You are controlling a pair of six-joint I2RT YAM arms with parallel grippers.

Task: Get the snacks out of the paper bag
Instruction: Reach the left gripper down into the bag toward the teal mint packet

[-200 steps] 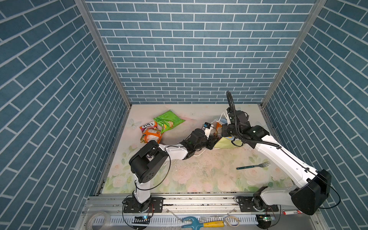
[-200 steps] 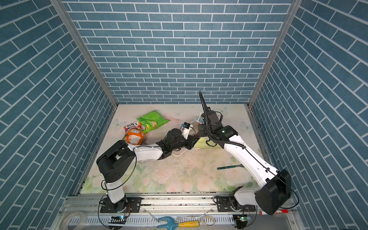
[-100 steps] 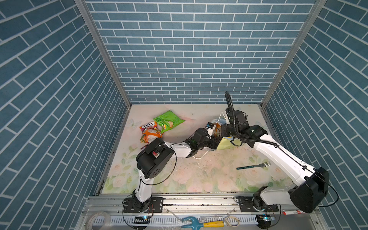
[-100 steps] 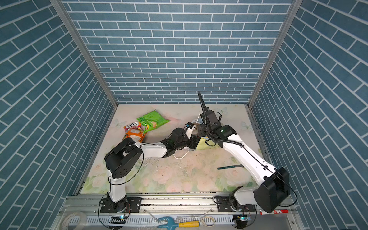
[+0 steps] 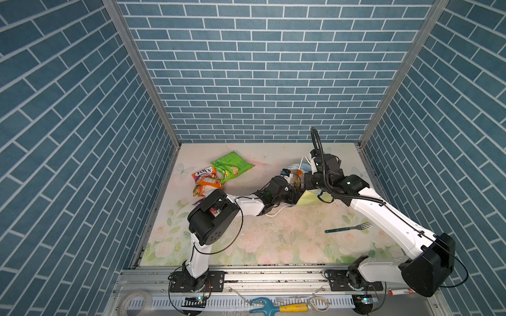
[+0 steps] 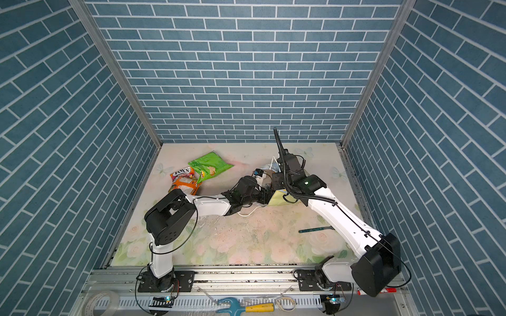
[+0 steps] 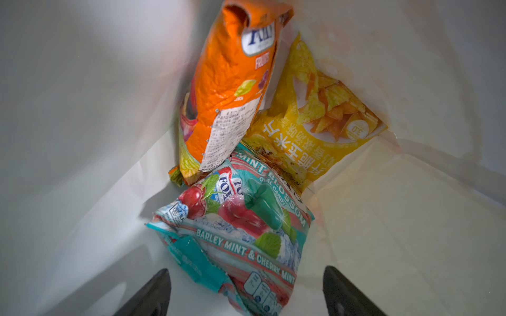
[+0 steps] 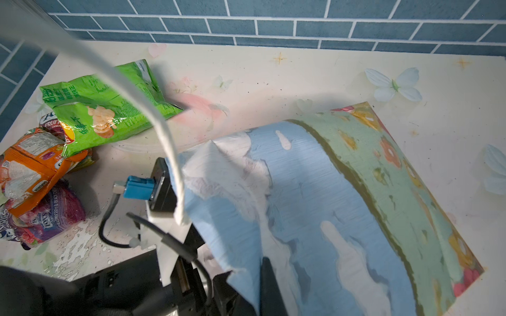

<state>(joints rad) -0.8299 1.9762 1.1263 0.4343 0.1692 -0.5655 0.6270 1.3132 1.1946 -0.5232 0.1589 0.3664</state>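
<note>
The paper bag lies on its side, its pale yellow side panel showing in both top views. My right gripper is shut on the bag's upper wall near the mouth, holding it up. My left gripper is inside the bag, open, its fingers either side of a teal FOX'S mint packet. Behind that lie an orange packet and a yellow chip bag. Outside, at the left, lie a green chip bag, a FOX'S packet and an orange packet.
A teal-handled fork lies on the floral mat in front of the right arm. A purple candy packet sits beside the orange one. A white cord handle hangs across the right wrist view. Blue brick walls enclose the mat.
My left gripper has opened wide and reached further into the bag, the left arm's elbow swinging right. My right gripper has stayed shut on the bag.
</note>
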